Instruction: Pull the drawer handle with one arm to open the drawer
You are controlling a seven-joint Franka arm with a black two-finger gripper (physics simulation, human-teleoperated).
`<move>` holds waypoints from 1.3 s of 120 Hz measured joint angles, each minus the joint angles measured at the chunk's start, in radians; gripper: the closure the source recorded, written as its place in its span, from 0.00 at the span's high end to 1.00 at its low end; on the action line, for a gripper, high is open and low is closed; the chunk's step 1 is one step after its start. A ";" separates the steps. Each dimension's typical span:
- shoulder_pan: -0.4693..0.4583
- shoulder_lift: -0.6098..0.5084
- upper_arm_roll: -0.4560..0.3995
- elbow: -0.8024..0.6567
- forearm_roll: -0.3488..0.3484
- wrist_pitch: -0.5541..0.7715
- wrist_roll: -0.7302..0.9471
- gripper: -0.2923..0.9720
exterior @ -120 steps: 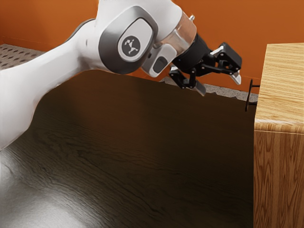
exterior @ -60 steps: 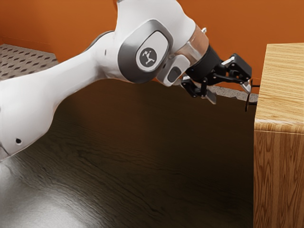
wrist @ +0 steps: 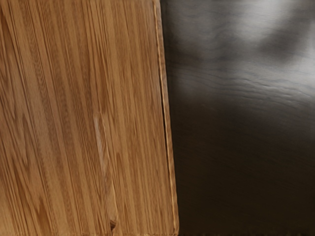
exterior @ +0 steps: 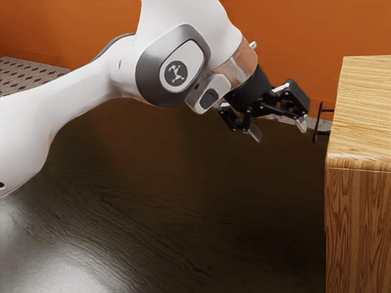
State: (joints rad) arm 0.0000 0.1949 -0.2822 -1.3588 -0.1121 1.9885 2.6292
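Surface (exterior: pixel 153 213): dark, glossy wood grain. Wall (exterior: pixel 61 24): orange. Perforated grey panel (exterior: pixel 24 70) below it. Wooden drawer unit (exterior: pixel 360 183), black handle (exterior: pixel 318 122); fingers (exterior: pixel 253 130) spread wide, near the handle, not touching.

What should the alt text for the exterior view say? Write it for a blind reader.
A white robot arm reaches across a dark table, its open black end effector just short of the thin black handle on a wooden cabinet at the exterior view's right.
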 joint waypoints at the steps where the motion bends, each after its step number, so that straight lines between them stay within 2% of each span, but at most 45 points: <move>1: 0.001 0.000 0.000 0.003 0.001 -0.001 0.000 0.76; 30: 0.044 0.013 -0.060 0.064 -0.030 0.003 -0.002 0.77; 54: 0.069 0.051 -0.069 0.074 -0.033 0.025 -0.001 0.77; 68: 0.074 0.061 -0.112 0.075 0.005 0.042 0.001 0.77; 83: 0.082 0.071 -0.122 0.087 0.028 0.053 0.009 0.77; 100: 0.091 0.092 -0.124 0.090 0.037 0.061 0.020 0.77; 128: 0.125 0.111 -0.181 0.104 0.041 0.072 0.032 0.77; 156: 0.128 0.139 -0.190 0.107 0.061 0.081 0.040 0.77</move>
State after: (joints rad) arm 0.1280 0.3337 -0.4717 -1.2522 -0.0515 2.0693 2.6697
